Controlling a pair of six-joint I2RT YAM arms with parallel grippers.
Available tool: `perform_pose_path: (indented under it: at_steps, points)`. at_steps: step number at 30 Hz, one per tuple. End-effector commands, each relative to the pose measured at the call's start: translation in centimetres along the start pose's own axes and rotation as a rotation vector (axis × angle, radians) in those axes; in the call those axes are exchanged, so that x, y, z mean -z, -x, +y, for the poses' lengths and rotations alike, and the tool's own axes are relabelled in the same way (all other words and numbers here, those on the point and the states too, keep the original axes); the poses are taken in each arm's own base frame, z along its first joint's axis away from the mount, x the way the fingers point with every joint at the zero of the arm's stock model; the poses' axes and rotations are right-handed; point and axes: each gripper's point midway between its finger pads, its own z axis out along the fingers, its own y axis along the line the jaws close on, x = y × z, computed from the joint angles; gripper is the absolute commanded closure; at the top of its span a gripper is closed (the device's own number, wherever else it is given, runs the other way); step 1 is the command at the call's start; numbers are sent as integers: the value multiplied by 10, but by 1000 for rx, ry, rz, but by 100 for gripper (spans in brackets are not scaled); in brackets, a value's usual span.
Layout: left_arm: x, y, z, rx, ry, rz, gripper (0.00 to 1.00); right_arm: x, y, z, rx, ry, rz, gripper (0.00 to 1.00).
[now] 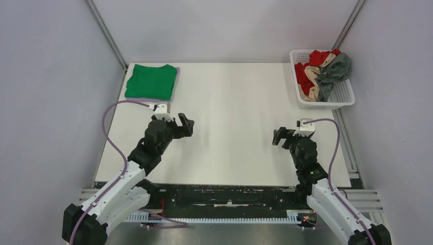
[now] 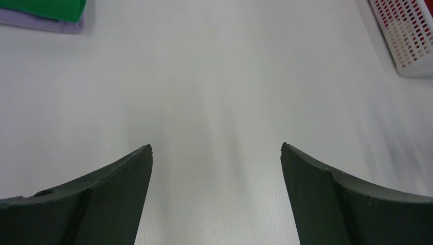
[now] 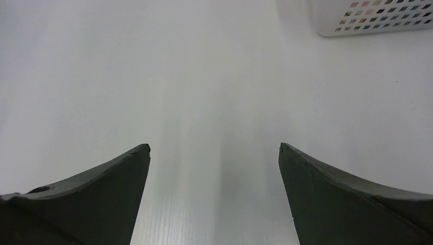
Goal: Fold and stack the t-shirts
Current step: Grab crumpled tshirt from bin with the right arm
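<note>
two arms reach out over the white table (image 1: pixel 230 102), one on each side, and neither has anything in it. the left gripper (image 1: pixel 186 126) hangs above bare tabletop with its jaws spread wide. from its own wrist camera the two dark fingers (image 2: pixel 102 199) stand far apart with only white surface between them. the right gripper (image 1: pixel 280 137) is the same, jaws fully parted over the table, nothing between them.

the bright green t-shirt (image 1: pixel 151 81) lies folded flat in the far left corner of the table, well apart from the left gripper. it rests on top of a pale lilac folded cloth (image 2: pixel 35 23) whose edge peeks out from under it.

the dark grey t-shirt (image 1: pixel 341 67) is crumpled in the white lattice basket (image 1: pixel 343 98) at the far right corner. it is draped over the heap on the basket's right side, tangled with a red garment (image 1: pixel 319 56) and a beige garment (image 1: pixel 314 92). the basket sits beyond the right gripper, apart from it. a purple cable (image 1: pixel 104 127) loops from the left wrist back along its arm, and another runs down the right arm.
</note>
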Motion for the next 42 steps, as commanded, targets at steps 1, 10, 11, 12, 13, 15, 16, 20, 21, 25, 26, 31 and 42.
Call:
perform_pose_path:
  at_steps: [1, 10, 11, 12, 13, 15, 16, 20, 21, 25, 26, 31, 42]
  points:
    - [1, 8, -4, 26, -13, -27, 0, -7, 53, 7, -42, -21, -103, 2]
    - [-3, 1, -7, 25, -23, 5, 0, -56, 132, -24, 28, -373, 28, 1]
    - [-3, 1, -7, 25, -24, 7, 0, -67, 141, -27, 39, -391, 53, 1]
    - [-3, 2, -8, 26, -27, 7, 0, -78, 148, -34, 38, -413, 69, 1]
    - [-3, 3, -10, 31, -33, 6, 0, -90, 157, -42, 37, -434, 82, 1]
    - [-2, 4, -17, 45, -69, 1, 0, -113, 175, -64, 11, -478, 87, 1]
    - [-2, 5, -20, 48, -87, 0, 0, -126, 183, -78, -6, -497, 91, 1]
    - [-4, 5, -23, 54, -96, 6, 0, -169, 208, -137, -64, -564, 112, 2]
    - [-4, 5, -23, 53, -93, 7, 0, -179, 215, -147, -59, -574, 110, 1]
    - [-6, 4, -20, 45, -77, 10, 0, -193, 221, -185, -34, -615, 137, 1]
    - [-6, 4, -19, 43, -72, 11, 0, -191, 219, -193, -30, -618, 147, 1]
    - [-9, 5, -18, 39, -67, 6, 0, -173, 189, -223, -62, -574, 205, 5]
    - [-20, 0, -19, 22, -58, 38, 0, -205, 151, -228, -98, -402, 222, 17]
